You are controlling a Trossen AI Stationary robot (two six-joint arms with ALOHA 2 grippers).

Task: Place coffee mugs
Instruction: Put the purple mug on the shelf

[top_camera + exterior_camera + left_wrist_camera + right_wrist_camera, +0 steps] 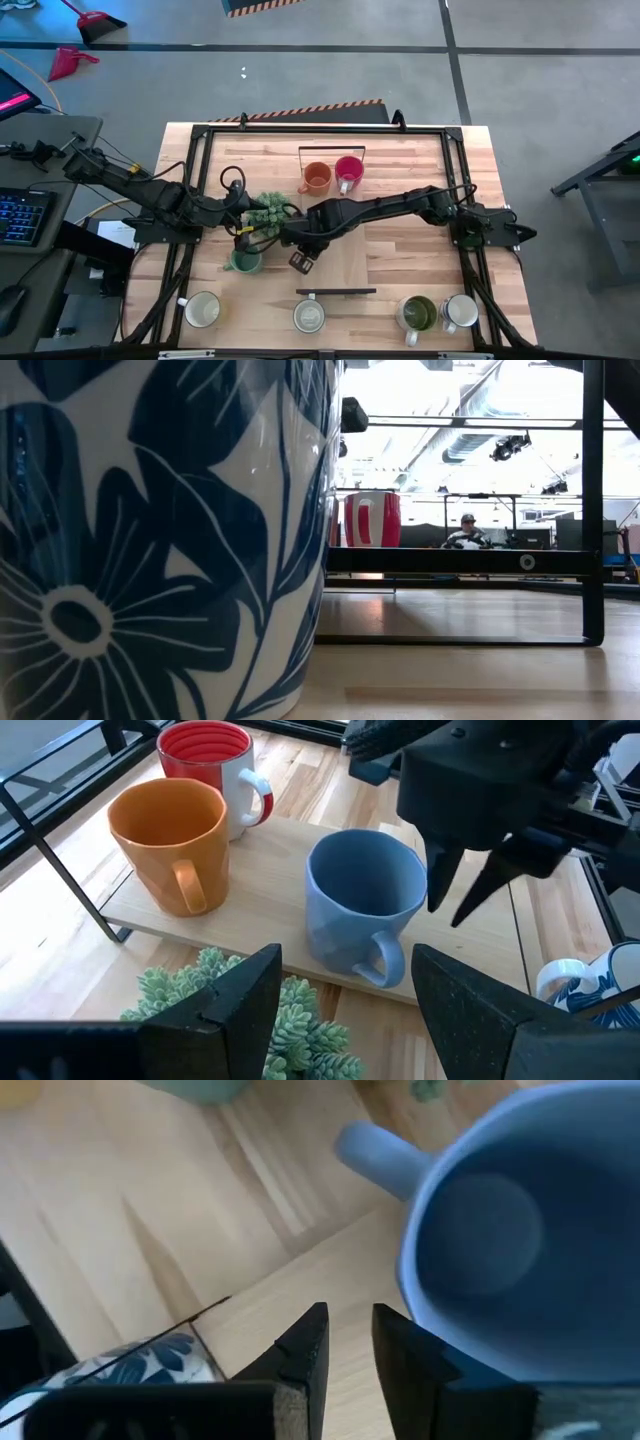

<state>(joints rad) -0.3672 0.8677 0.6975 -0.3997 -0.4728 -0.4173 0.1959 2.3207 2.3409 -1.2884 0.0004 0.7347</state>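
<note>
Wood table (400,255): right gripper (348,1342) fingers nearly together just beside blue mug (365,900); left gripper (345,1010) fingers apart, empty.

Lavender-blue mug (365,900) upright on the board — near orange (170,835) and pink-red mugs (215,765).

Both arms black, jointed, chunky housings, black cables trailing along the links. Left claw (345,1005): two broad, flat, matte dark fingers with slanted inner edges. Right claw (348,1342): two narrow, wedge-shaped dark fingers tapering to points.
</note>
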